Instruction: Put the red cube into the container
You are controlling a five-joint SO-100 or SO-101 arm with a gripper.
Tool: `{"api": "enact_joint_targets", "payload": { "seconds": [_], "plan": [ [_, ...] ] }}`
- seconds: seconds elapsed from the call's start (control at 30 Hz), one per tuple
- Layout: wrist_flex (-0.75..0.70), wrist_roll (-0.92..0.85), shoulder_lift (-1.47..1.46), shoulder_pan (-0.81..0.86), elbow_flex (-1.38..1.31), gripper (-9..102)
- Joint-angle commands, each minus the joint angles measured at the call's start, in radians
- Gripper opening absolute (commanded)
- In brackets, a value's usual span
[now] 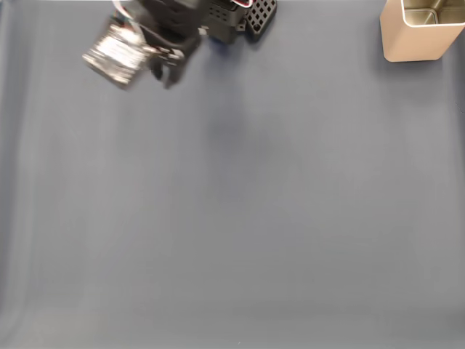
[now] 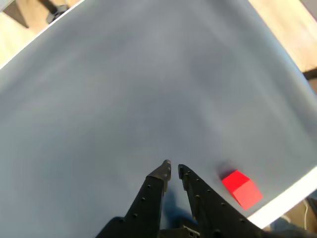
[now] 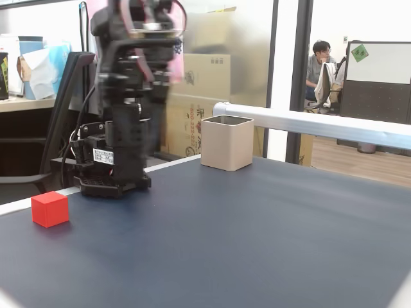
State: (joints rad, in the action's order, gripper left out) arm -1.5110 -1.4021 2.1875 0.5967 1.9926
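— Jaws?
— Nearly closed in the wrist view, gripper [image 2: 172, 167] tips apart by a thin slit, nothing between them. Held above the blue-grey mat [image 2: 124, 99].

— Cube?
— Red cube [image 2: 241, 188] down on the mat, lower right of the tips in the wrist view, near but clear of them. Close to the mat's white edge there. Sitting flat, one corner toward the camera.

— Same from the side?
— Cube [image 3: 50, 209] at far left on the mat [image 3: 257, 244], just in front and left of the arm's base [image 3: 109, 173]. Not touching it. Arm [image 3: 131, 77] upright and blurred above the base, jaws impossible to make out there.

— Container?
— Beige container [image 3: 227, 142] standing upright toward the back of the mat, right of the arm, well apart from the cube. Open top, shiny metal lining at the rim. Contents hidden from that low angle.

— And from above?
— Container [image 1: 418, 33] in the top right corner, cut by the frame edge, metallic inside partly seen, nothing visible in that part. Arm [image 1: 138, 43] blurred at top left, well away from the container. Mat [image 1: 232, 218] otherwise bare below.

— Anything beyond the table?
— Cardboard boxes [image 3: 205, 80] behind glass and a seated person [image 3: 319, 64] far back, in the side view.
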Motion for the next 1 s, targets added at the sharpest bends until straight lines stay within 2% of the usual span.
{"api": "enact_joint_targets", "payload": {
  "seconds": [0.0,0.23,0.53,0.6,0.77,0.97],
  "plan": [
    [-0.025,0.015,-0.014,0.138,-0.074,4],
    [-0.061,-0.052,-0.026,0.44,-0.044,5],
    [0.038,-0.25,0.048,0.769,0.086,14],
    [0.069,-0.288,0.063,0.801,0.126,16],
    [0.123,-0.313,0.095,0.848,0.184,33],
    [0.15,-0.33,0.121,0.87,0.245,38]
  ]
}}
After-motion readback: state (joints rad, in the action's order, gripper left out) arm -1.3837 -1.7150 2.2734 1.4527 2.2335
